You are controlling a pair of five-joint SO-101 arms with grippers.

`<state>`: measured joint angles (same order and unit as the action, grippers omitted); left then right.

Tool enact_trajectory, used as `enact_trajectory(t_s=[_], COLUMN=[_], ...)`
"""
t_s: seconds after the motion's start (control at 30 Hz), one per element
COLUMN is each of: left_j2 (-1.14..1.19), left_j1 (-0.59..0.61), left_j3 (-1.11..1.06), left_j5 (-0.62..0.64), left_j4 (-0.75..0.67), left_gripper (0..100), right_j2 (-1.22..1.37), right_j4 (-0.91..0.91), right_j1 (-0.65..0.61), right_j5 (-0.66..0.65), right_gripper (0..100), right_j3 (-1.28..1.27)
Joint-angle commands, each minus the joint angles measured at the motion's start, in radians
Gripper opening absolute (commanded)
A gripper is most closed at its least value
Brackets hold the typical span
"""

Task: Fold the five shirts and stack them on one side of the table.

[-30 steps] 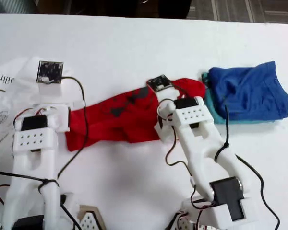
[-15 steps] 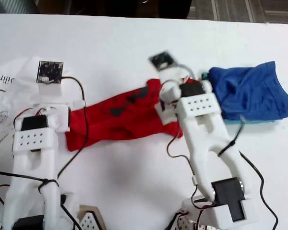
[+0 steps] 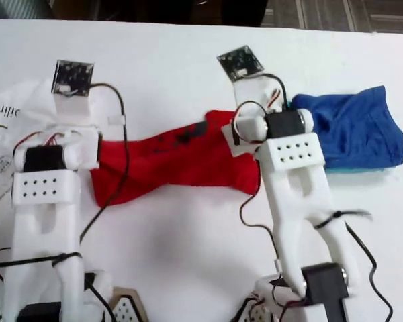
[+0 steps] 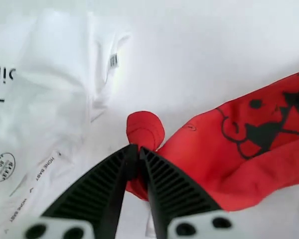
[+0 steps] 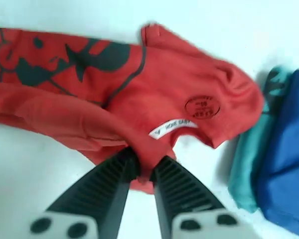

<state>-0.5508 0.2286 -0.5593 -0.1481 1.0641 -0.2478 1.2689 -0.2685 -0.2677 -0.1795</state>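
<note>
While stretched on the table (image 3: 188, 60), red shirt (image 3: 168, 157): between white shirt (image 4: 50, 99) and blue stack (image 3: 352, 131).
Left gripper (image 4: 135, 148), right gripper (image 5: 145, 159): each clamped on one end.
Next move, as judged: both ends together, cloth taut.

- Left arm (image 3: 46, 201), right arm (image 3: 297, 181): white plastic links, blocky, lower sections forked.
- Servo housings (image 3: 43, 159): black, boxy, set at joints.
- Perforated plate (image 3: 295, 151) on each arm: white, two rows of round holes.
- Circuit board (image 3: 72, 77) at each wrist: dark, square, on white bracket.
- Cables (image 3: 121, 127): thin, black, looped along links.
- Red wires (image 3: 37, 139) beside left servo.
- Tie (image 3: 66, 257): black, around left arm.
- Left gripper (image 4: 138, 148), right gripper (image 5: 144, 158): black fingers (image 4: 102, 186), ribbed inner faces, white bases with round holes.
</note>
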Motion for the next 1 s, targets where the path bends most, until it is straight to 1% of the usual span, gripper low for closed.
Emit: enact_trajectory(t_s=[0.0, 0.23, 0.33, 0.47, 0.57, 0.67, 0.8, 0.97], left_j2=[-0.012, -0.012, -0.012, -0.014, -0.014, -0.014, -0.014, -0.014], left_j1=[-0.028, -0.029, -0.029, -0.029, -0.029, -0.028, -0.028, -0.025], left_j3=[0.133, 0.404, 0.481, 0.596, 0.667, 0.731, 0.809, 0.906], left_j5=[-0.002, -0.002, -0.002, -0.002, -0.002, -0.002, 0.000, 0.000], left_j4=[0.061, 0.282, 0.338, 0.425, 0.470, 0.505, 0.531, 0.560], left_gripper=[3, 3, 3, 3, 3, 3, 3, 3], right_j2=[-0.122, -0.298, -0.383, -0.483, -0.550, -0.630, -0.714, -0.736], right_j4=[-0.019, -0.016, -0.016, -0.019, -0.021, -0.031, -0.099, -0.173], right_j1=[0.004, 0.010, 0.015, 0.067, 0.097, 0.099, 0.104, 0.105], right_j5=[-0.008, -0.008, -0.008, -0.009, -0.011, -0.011, -0.011, -0.080], right_gripper=[2.0, 2.0, 2.0, 2.0, 2.0, 2.0, 2.0, 2.0], right_j3=[0.101, 0.143, 0.146, 0.146, 0.146, 0.147, 0.147, 0.147])
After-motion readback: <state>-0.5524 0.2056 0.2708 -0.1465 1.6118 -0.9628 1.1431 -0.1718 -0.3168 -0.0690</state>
